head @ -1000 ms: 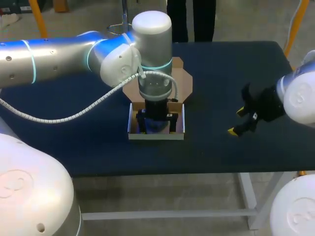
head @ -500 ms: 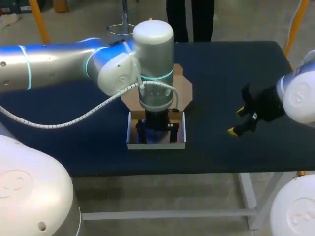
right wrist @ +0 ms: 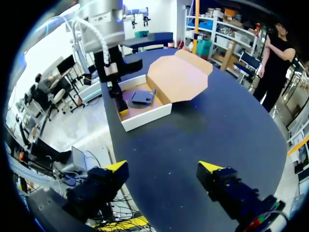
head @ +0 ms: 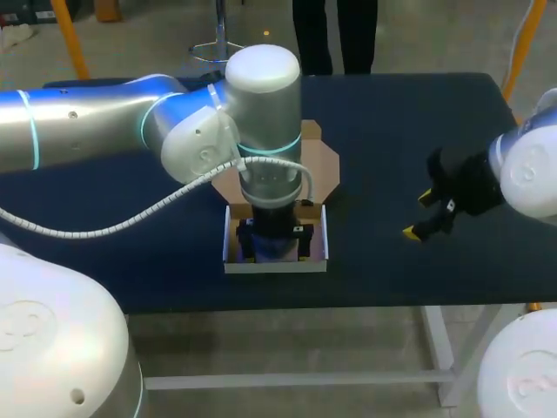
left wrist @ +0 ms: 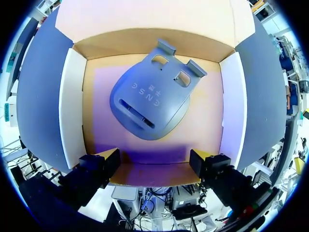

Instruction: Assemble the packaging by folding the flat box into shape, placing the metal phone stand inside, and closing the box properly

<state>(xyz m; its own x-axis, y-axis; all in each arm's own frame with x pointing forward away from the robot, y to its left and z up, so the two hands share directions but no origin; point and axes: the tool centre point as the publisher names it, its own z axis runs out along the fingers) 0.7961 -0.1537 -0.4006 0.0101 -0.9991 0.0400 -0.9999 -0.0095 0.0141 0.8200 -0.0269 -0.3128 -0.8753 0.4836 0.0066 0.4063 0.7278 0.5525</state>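
The dark blue bench (head: 383,270) is carrying 1 thing directly: an open white cardboard box (head: 275,265), sitting near the front edge around the middle, with its brown lid flap (head: 324,162) lying flat on the bench behind it.

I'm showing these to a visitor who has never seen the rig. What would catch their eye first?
Probably the grey phone stand lying flat in the open box, whose brown lid is folded back behind it. Next comes the left gripper, open, with its yellow tips at the box wall nearest the robot. The right gripper hangs open over bare table off to the side.
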